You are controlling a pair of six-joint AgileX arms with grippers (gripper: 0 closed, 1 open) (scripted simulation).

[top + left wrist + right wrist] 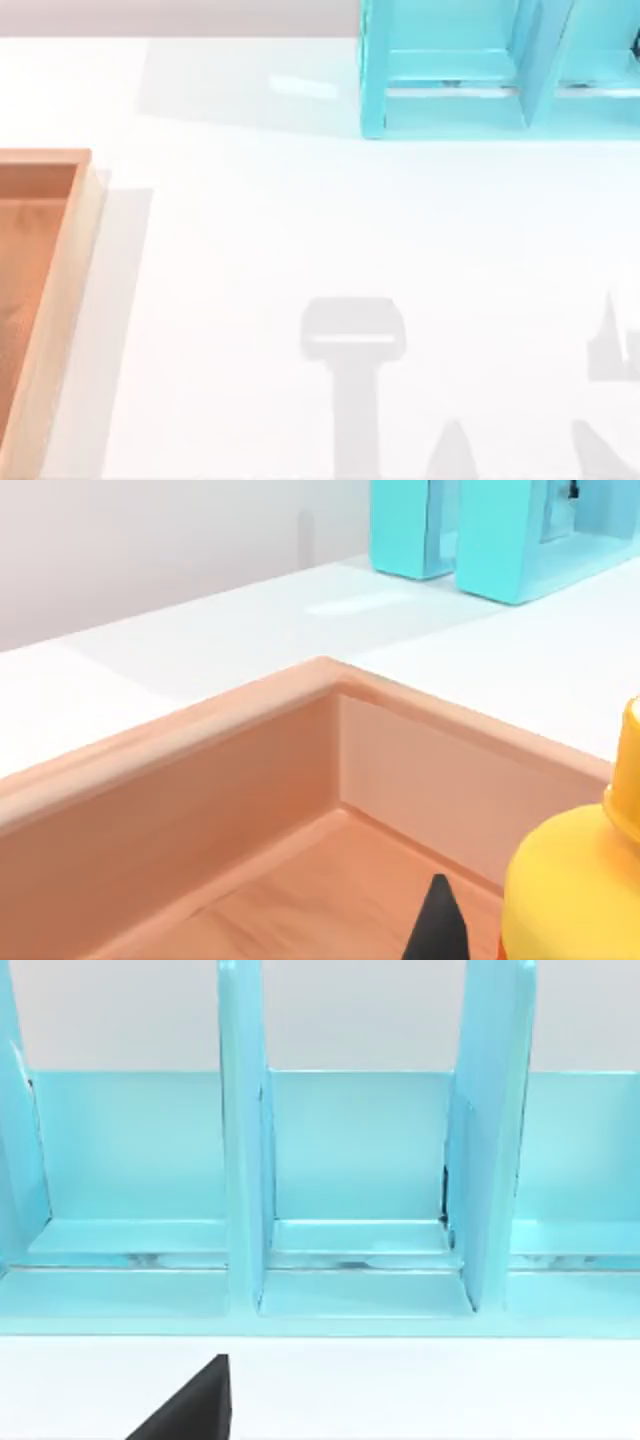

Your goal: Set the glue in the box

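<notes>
Glue (570, 890) beside left end effector fingertip (438, 925), over box (200, 740).

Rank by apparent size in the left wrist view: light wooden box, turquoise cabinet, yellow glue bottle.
1. light wooden box
2. turquoise cabinet, farther away, so it may look smaller
3. yellow glue bottle, near and cut off: unsure

left gripper fingertip (437, 925): black, pointed | right gripper fingertip (190, 1405): black, wedge-shaped
</notes>
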